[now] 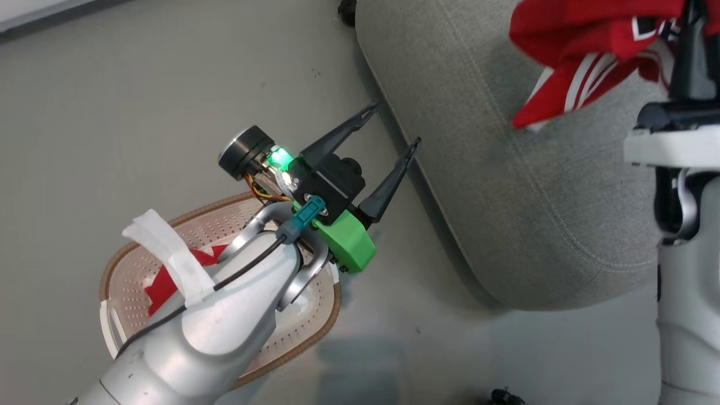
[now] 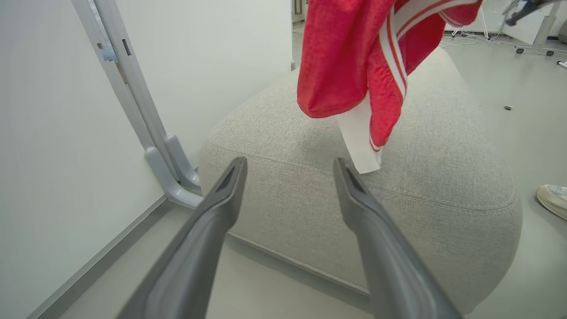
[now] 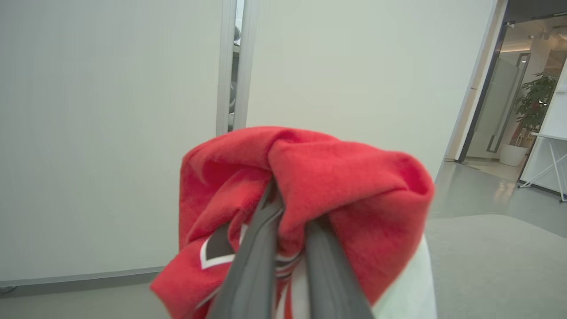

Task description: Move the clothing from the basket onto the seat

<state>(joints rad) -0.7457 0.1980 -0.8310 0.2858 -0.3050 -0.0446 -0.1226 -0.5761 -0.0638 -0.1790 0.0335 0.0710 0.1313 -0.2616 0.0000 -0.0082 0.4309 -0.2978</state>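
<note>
While the basket (image 1: pixel 126 281) is sitting on the floor (image 1: pixel 112 112) at the far left of the head view, my left forearm is crossing over it and hiding much of its inside. A plain red garment (image 1: pixel 160 289) is lying in the basket, partly showing beside the forearm. Moving right, my left gripper (image 1: pixel 395 124) is hanging empty with fingers spread wide. Its tips are pointing at the near edge of the seat (image 1: pixel 506 197), close to it but, going by the left wrist view, not touching. The seat is resting on the floor, right of the basket and apart from it. Over the seat's right part the striped garment (image 1: pixel 568 50) is dangling in a bunch, red with white-striped trim and a white panel at its lowest corner. I cannot tell if that corner is touching the seat top. Farthest right, my right gripper (image 3: pixel 290 219) is pinching the striped garment with fingers nearly together, and the cloth is bulging over the tips and hiding them. In the left wrist view a white wall panel (image 2: pixel 66 133) is standing left of the seat, and a pale shoe (image 2: pixel 551 199) is showing on the floor at the right edge.
</note>
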